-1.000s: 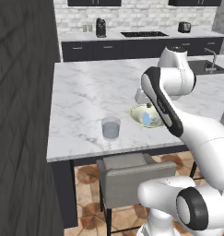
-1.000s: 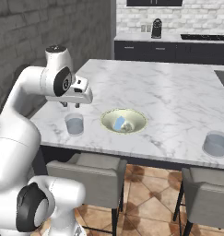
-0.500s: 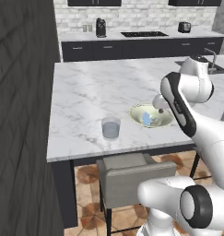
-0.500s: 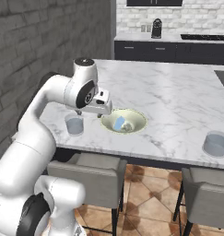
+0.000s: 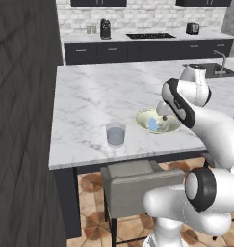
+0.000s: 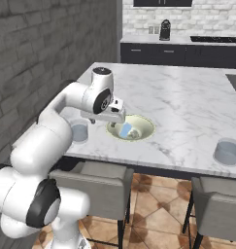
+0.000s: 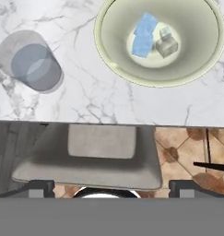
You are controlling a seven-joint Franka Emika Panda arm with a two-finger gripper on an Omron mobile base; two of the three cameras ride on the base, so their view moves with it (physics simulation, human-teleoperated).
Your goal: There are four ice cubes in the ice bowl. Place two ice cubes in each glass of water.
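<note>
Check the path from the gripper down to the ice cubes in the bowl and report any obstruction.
Nothing visible blocks it. The ice cubes lie uncovered in the ice bowl, and the open gripper hangs beside the bowl's rim.

Ice bowl [image 7: 109, 60]: pale yellow-green rim, whitish inside. Ice cubes [image 7: 144, 34]: pale blue, translucent. Glass of water [image 7: 32, 64]: clear, grey-blue tint. Counter [image 7: 85, 99]: white marble, grey veining. Stool [image 7: 102, 152]: grey.

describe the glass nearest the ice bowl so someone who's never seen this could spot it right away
On the marble island counter, find the yellow-green ice bowl near the front edge. The glass of water stands beside it, apart, toward the brick wall. It is a short clear grey-blue tumbler, narrower than the bowl.
</note>
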